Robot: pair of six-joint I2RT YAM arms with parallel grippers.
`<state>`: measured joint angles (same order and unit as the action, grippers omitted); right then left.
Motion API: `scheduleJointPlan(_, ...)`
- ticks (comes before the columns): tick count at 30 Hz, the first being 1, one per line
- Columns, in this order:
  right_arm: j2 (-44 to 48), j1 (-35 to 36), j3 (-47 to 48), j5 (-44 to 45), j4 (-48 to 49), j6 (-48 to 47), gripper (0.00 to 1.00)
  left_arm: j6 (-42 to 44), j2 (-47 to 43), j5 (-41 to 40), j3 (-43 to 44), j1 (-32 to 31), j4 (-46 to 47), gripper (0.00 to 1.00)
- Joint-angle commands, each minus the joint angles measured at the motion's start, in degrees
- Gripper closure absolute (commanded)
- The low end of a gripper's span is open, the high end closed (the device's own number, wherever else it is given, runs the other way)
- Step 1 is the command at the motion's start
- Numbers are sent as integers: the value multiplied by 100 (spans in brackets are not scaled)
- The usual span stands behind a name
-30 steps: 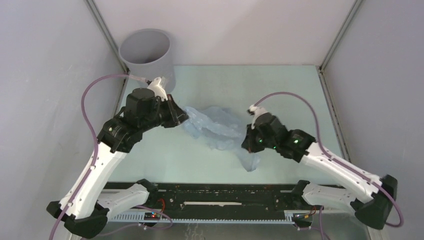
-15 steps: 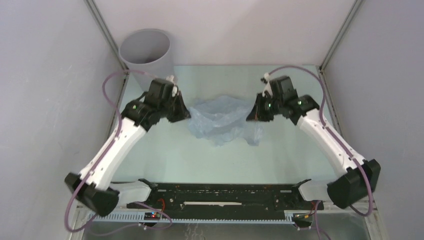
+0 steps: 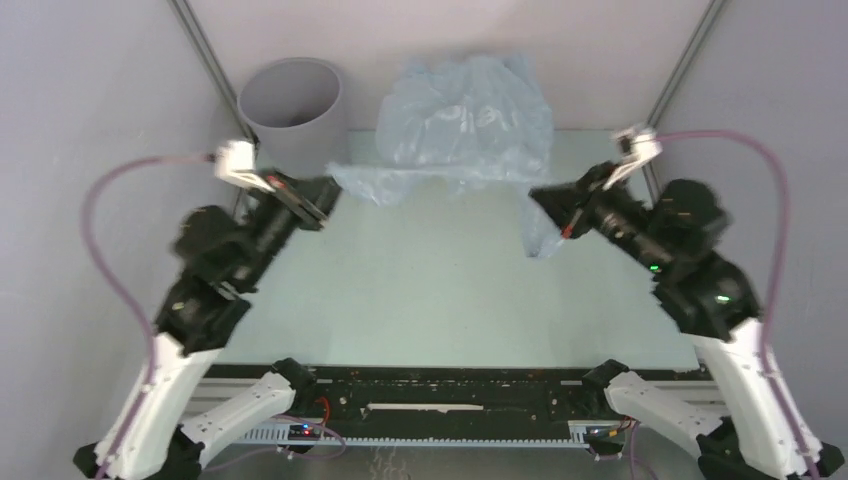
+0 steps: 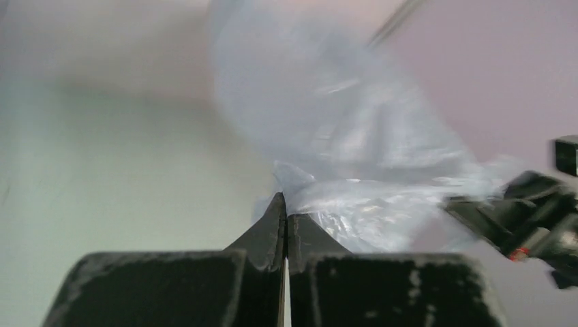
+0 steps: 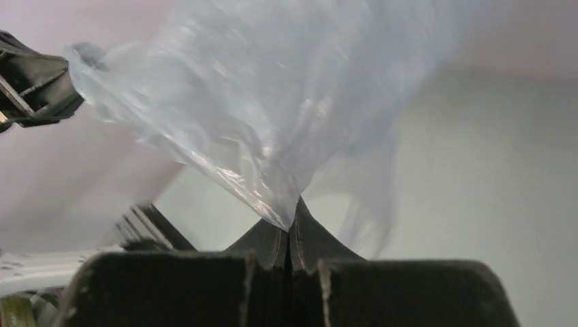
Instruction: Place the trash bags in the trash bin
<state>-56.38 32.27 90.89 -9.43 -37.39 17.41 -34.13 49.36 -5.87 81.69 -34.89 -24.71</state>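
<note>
The trash bag (image 3: 465,118) billows, lifted off the desk (image 3: 430,290), stretched between the left gripper (image 3: 326,200) and right gripper (image 3: 542,199), each pinching an edge tight, just beside the grey trash bin (image 3: 290,100), not inside.

I see faint pale lettering on the trash bag (image 3: 465,110), far centre of my top view, but I can't read a single word.

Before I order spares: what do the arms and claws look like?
Both the left arm and right arm have white lower links, black joints and wrists, and a purple cable each. The left claw and right claw are black tapered wedges.
</note>
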Motion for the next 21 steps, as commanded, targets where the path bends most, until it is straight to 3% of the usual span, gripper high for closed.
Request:
scheduleJointPlan(1,-848,-517,-3002,-561,173,307,100,-1181,656,650,-2984,734,-728,100)
scheduleJointPlan(3,-1377,-363,-3569,-1249,-70,336,100,-1351,746,1172,-3711,823,-823,100)
scheduleJointPlan(7,-797,686,-3542,-593,126,510,100,-1275,-277,604,-3868,241,-656,100)
scheduleJointPlan(10,-618,288,-3097,-950,167,697,100,-964,-505,314,-3319,245,-595,100)
scheduleJointPlan(16,-853,-496,-1839,-1322,-645,464,100,-388,77,178,-1531,246,-936,100)
scheduleJointPlan(21,-696,-904,-1696,-1475,-774,600,100,-204,408,386,-1022,247,-975,98)
